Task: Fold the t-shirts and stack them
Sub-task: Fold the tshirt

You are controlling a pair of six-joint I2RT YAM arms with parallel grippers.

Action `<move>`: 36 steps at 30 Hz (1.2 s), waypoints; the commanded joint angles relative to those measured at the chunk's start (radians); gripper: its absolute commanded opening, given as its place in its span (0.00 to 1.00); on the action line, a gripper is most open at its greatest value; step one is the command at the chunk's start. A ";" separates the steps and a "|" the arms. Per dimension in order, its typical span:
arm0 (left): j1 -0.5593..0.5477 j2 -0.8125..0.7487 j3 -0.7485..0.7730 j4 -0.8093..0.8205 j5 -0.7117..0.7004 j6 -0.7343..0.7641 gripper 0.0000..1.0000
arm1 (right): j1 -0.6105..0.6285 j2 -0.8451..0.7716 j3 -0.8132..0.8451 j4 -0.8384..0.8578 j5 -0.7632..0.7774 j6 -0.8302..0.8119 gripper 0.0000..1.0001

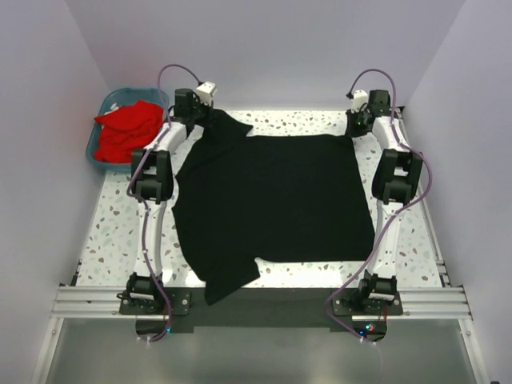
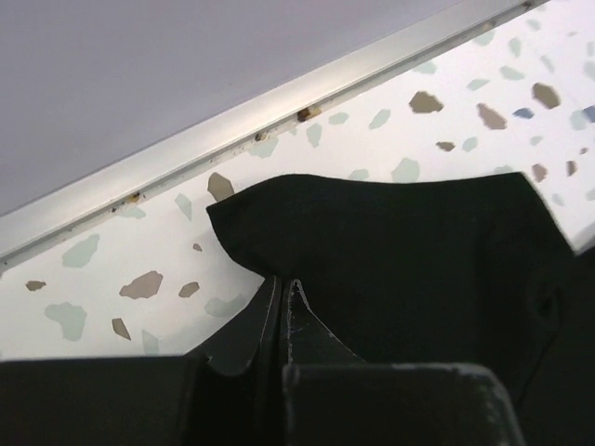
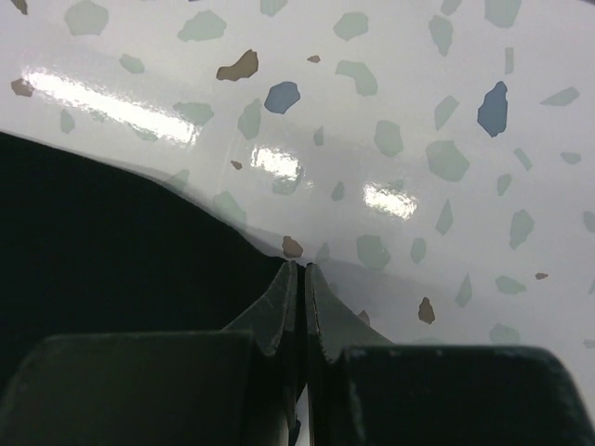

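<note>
The large black t-shirt (image 1: 272,200) lies spread flat over the middle of the speckled table, one sleeve hanging over the near edge. At the shirt's far left corner my left gripper (image 1: 202,112) is shut on the cloth; in the left wrist view the jaws (image 2: 286,281) pinch the edge of the black fabric (image 2: 400,251). My right gripper (image 1: 358,128) is at the far right corner, and its jaws (image 3: 299,266) are shut on the shirt's edge (image 3: 112,242). Crumpled red t-shirts (image 1: 126,130) fill the basket at the far left.
The teal plastic basket (image 1: 93,154) stands on the table's far left corner. A metal rail (image 2: 242,125) runs along the table's far edge right behind the left gripper. Walls close in the left, right and back. Bare speckled table (image 1: 120,240) shows beside the shirt.
</note>
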 commanded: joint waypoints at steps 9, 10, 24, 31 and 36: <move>0.030 -0.331 -0.247 0.238 0.156 0.033 0.00 | -0.014 -0.174 -0.045 0.005 -0.059 -0.026 0.00; 0.031 -0.344 -0.265 0.240 0.176 0.039 0.00 | -0.016 -0.184 -0.057 0.003 -0.059 -0.029 0.00; 0.076 -0.617 -0.627 0.244 0.256 0.156 0.00 | -0.046 -0.275 -0.159 -0.020 -0.124 -0.109 0.00; 0.076 -0.742 -0.781 0.224 0.257 0.216 0.00 | -0.054 -0.318 -0.215 -0.049 -0.154 -0.151 0.00; 0.076 -0.838 -0.888 0.214 0.248 0.254 0.00 | -0.056 -0.350 -0.278 -0.063 -0.173 -0.192 0.00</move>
